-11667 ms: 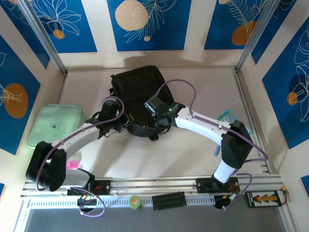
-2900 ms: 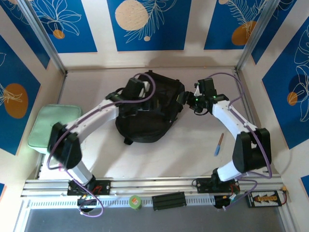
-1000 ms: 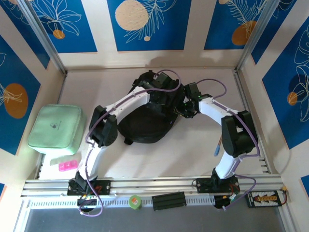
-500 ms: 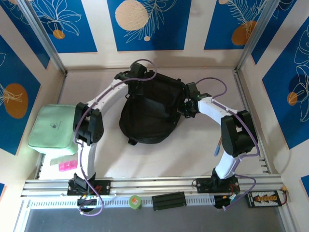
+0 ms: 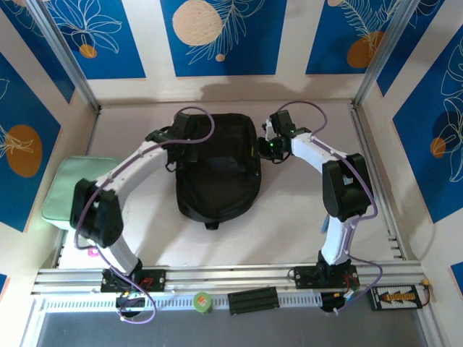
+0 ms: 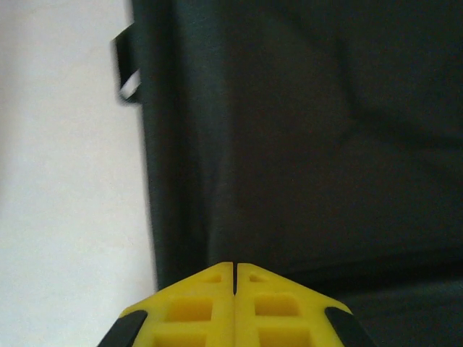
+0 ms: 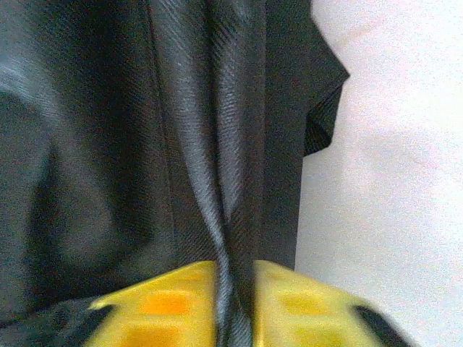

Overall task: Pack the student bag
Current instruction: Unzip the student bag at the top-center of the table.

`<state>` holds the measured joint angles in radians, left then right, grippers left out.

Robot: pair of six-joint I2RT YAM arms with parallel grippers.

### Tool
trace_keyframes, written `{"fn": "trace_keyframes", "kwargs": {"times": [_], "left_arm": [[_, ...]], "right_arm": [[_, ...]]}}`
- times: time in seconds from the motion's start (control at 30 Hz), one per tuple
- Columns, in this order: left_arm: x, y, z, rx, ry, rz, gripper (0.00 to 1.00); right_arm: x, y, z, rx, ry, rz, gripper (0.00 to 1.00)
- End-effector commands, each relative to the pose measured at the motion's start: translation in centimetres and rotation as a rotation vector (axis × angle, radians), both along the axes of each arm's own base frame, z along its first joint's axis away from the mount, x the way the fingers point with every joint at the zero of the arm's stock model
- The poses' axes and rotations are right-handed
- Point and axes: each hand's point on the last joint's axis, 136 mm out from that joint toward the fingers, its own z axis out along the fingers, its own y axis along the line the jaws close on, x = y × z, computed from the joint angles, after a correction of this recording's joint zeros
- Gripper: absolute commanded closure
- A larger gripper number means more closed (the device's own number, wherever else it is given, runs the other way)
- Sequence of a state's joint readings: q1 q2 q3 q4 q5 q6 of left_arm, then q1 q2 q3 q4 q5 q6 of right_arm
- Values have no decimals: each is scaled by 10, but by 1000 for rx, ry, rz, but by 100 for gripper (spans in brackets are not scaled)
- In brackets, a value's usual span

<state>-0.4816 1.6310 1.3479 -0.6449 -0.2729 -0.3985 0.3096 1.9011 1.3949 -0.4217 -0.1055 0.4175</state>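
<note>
The student bag [image 5: 217,173] has swung square and lies flat mid-surface [image 5: 166,242], right tool [image 7: 235,266] pinching a fold at its far-right edge, left tool [image 6: 234,267] pressed together at its far-left, so opening likely comes next.

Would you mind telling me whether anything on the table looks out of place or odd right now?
Nothing looks spilled or damaged. The student bag lies flat, but at its right edge a ridge of fabric is bunched up between the fingers of the right gripper.
</note>
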Motion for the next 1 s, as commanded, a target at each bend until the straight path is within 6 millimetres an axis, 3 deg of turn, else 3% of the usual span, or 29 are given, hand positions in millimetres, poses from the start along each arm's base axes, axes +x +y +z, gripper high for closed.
{"fn": "trace_keyframes", "kwargs": {"times": [0.0,0.07,0.1,0.17,0.4,0.57,0.83,0.9,0.97], "left_arm": [[-20,-7,5,-144,-10,-2,95],[-28,-7,6,-186,-25,-2,84],[-31,-6,5,-199,-35,0,76],[-36,-3,7,-217,-61,4,70],[-57,17,17,-255,-139,36,38],[-77,34,15,-281,-155,71,20],[-87,41,6,-342,-150,97,13],[-87,43,7,-334,-152,94,9],[-87,44,8,-329,-155,89,6]], "right_arm": [[4,6,50,70,-100,56,53],[-4,-14,62,12,-101,-18,40],[-10,-28,67,-28,-93,-68,38],[-27,-56,64,-91,-47,-157,34],[-102,-153,11,-232,195,-456,28],[-134,-185,-12,-257,304,-559,25],[-205,-248,-38,-430,467,-893,25],[-220,-256,-47,-411,495,-973,23],[-222,-256,-56,-322,504,-1003,23]]}}
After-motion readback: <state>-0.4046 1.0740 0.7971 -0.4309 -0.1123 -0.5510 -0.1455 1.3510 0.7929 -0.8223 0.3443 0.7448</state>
